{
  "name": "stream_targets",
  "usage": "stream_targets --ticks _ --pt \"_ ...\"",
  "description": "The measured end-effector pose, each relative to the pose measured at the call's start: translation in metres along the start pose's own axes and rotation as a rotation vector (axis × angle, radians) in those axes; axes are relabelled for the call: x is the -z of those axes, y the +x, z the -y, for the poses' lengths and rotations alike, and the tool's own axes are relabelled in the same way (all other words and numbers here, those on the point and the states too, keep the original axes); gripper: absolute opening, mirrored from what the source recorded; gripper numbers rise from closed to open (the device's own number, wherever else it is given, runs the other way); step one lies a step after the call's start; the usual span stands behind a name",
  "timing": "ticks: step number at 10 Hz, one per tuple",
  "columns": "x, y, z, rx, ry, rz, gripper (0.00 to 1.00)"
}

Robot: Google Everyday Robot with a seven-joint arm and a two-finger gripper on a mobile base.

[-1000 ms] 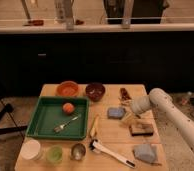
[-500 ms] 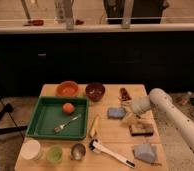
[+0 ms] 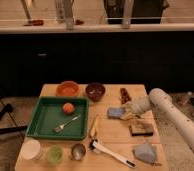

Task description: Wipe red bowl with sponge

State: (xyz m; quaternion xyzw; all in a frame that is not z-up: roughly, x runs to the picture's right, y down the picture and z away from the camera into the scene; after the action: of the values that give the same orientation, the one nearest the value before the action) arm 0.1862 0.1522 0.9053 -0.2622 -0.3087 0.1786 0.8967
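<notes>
The gripper [image 3: 126,114] sits near the right edge of the counter, right against a blue sponge [image 3: 114,113] that lies flat on the wood; whether it has hold of the sponge cannot be told. Two bowls stand side by side along the far edge, well apart from the sponge: an orange-red bowl [image 3: 67,89] and, to its right, a dark red bowl [image 3: 95,91]. Either could be the one meant, so wiping the wrong bowl is a real risk. If the hold on the sponge is weak or off-centre, it may drop on the way across. The path to the far edge passes near a small reddish object [image 3: 124,94], which the arm could knock. Both bowls are light and stand loose, so a firm wipe may push one off the far edge or against the green tray [image 3: 45,127].
</notes>
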Motion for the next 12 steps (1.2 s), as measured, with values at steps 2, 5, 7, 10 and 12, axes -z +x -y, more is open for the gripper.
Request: stream_targets --ticks 2,5,7,10,12 --pt "0.000 0.000 0.000 -0.003 0.001 0.000 0.17" --pt "0.000 0.000 0.000 -0.004 0.001 0.000 0.17" --pt "0.001 0.000 0.000 -0.003 0.004 0.001 0.17" --pt "0.013 -0.022 0.003 0.050 0.026 0.003 0.17" --pt "0.033 -0.051 0.006 0.097 0.049 0.006 0.17"
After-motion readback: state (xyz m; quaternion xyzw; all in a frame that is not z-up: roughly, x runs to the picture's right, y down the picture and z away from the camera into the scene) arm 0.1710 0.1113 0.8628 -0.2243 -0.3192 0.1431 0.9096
